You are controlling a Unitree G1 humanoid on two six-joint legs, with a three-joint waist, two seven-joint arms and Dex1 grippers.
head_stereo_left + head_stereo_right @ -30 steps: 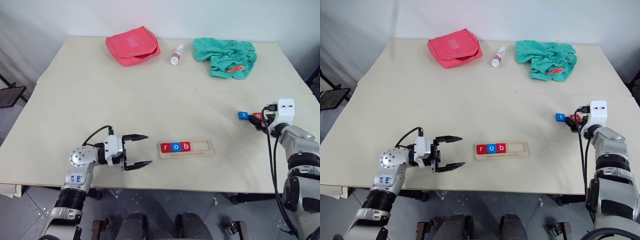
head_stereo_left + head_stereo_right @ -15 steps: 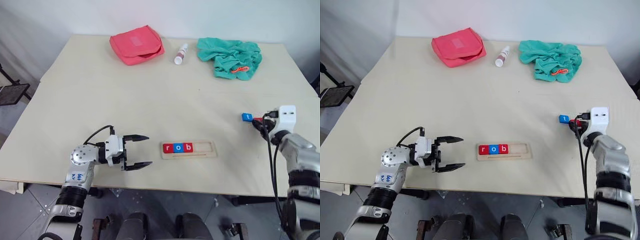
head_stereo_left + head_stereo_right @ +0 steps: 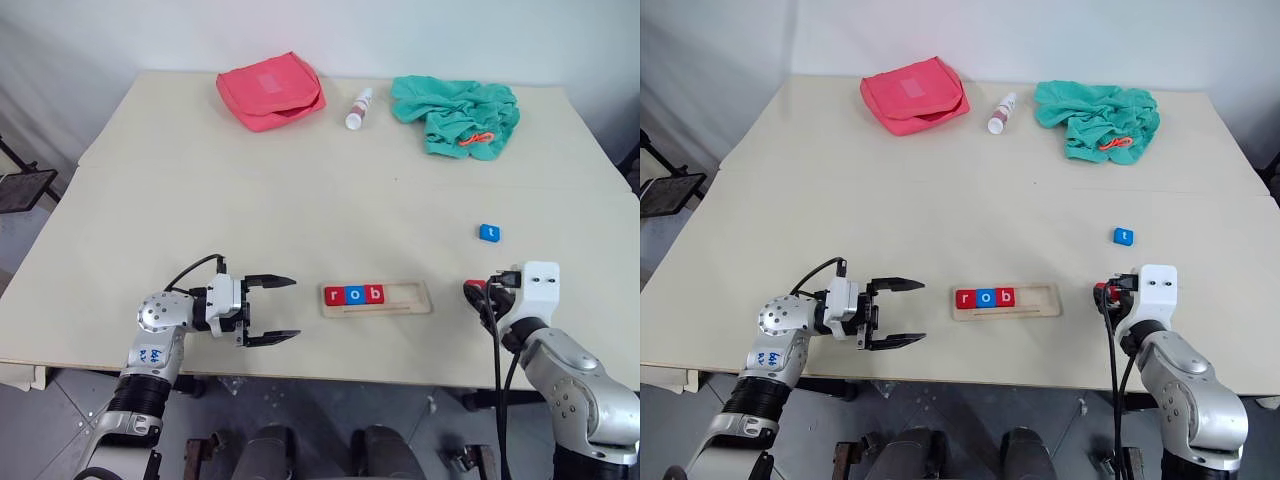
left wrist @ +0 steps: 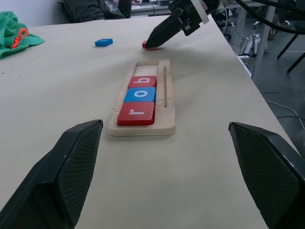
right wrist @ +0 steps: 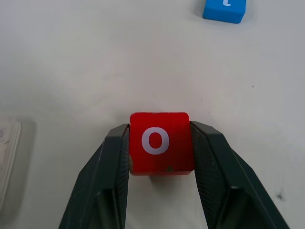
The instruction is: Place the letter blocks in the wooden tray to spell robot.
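The wooden tray [image 3: 377, 298] lies near the table's front edge with a red r block [image 3: 334, 295], a blue o block [image 3: 354, 295] and a red b block [image 3: 374, 294] in its left half; the right half is bare. My right gripper [image 3: 474, 291] is shut on a red o block [image 5: 159, 141], just right of the tray and low over the table. A blue t block [image 3: 489, 232] lies alone farther back on the right. My left gripper [image 3: 282, 311] stands open left of the tray, pointing toward it, holding nothing.
At the back of the table [image 3: 200, 190] lie a red pouch [image 3: 270, 89], a small white bottle [image 3: 355, 107] and a crumpled green cloth [image 3: 458, 113] with an orange bit on it. The table's front edge runs just in front of the tray.
My right gripper closed on the red o block beside the blue t block, then carried it toward the table's front edge and left to just right of the tray. The left gripper stayed put.
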